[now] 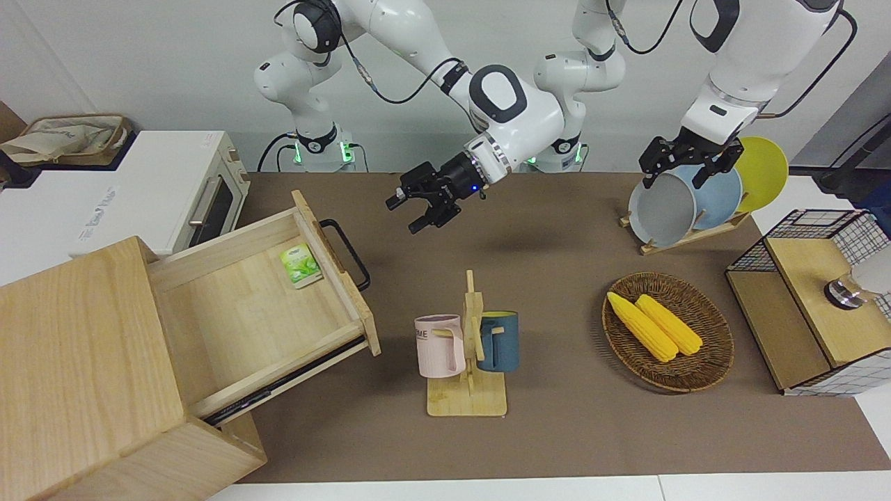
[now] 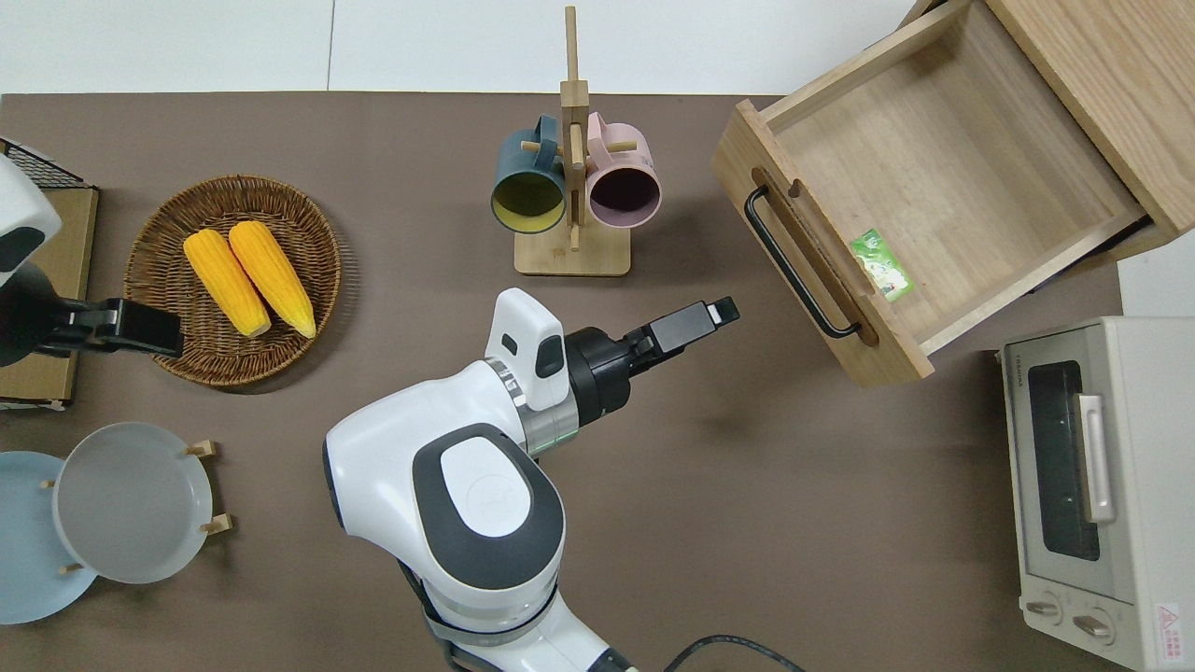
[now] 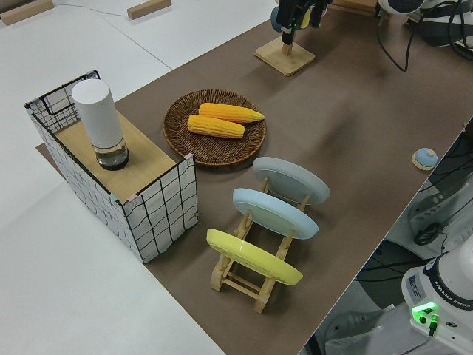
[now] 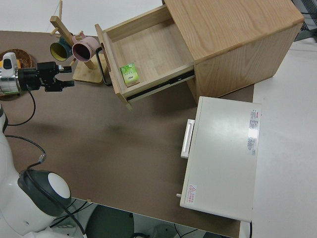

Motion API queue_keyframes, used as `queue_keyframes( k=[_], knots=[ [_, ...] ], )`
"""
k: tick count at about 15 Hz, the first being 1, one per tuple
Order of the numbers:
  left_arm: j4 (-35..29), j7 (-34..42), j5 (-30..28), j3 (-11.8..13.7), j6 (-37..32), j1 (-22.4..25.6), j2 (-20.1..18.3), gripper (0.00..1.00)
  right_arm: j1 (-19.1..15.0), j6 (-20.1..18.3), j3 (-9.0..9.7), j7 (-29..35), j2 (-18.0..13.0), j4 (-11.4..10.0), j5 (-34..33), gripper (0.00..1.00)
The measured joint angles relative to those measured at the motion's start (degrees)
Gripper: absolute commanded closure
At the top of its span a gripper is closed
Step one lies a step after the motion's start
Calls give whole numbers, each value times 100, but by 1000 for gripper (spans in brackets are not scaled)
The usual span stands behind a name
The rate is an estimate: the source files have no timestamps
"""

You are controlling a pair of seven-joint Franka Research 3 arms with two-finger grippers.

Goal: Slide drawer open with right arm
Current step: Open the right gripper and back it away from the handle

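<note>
In the overhead view the drawer stands pulled out at the right arm's end of the table, its handle running 10-to-4 o'clock at 2 o'clock from the right gripper, fingers apart and empty; left arm parked.

wooden box cropped, blue plate cropped

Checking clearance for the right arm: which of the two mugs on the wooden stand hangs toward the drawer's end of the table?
The pink mug. It hangs on the stand's side toward the open drawer; the dark blue mug hangs toward the corn basket.
</note>
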Motion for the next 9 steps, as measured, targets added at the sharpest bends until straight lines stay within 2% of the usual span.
queue_keyframes(
  k=[2, 5, 8, 9],
  knots=[
    [0, 0, 0, 0, 0, 0, 0, 7, -23, 0, -24, 0, -220, 51, 439, 13],
    [0, 0, 0, 0, 0, 0, 0, 7, -268, 17, -42, 0, -799, 121, 1466, 13],
    [0, 0, 0, 0, 0, 0, 0, 7, -980, 176, -18, -16, -1588, 151, 2787, 13],
    [0, 0, 0, 0, 0, 0, 0, 7, -1192, 221, 34, -23, -1748, 152, 3038, 13]
  ],
)
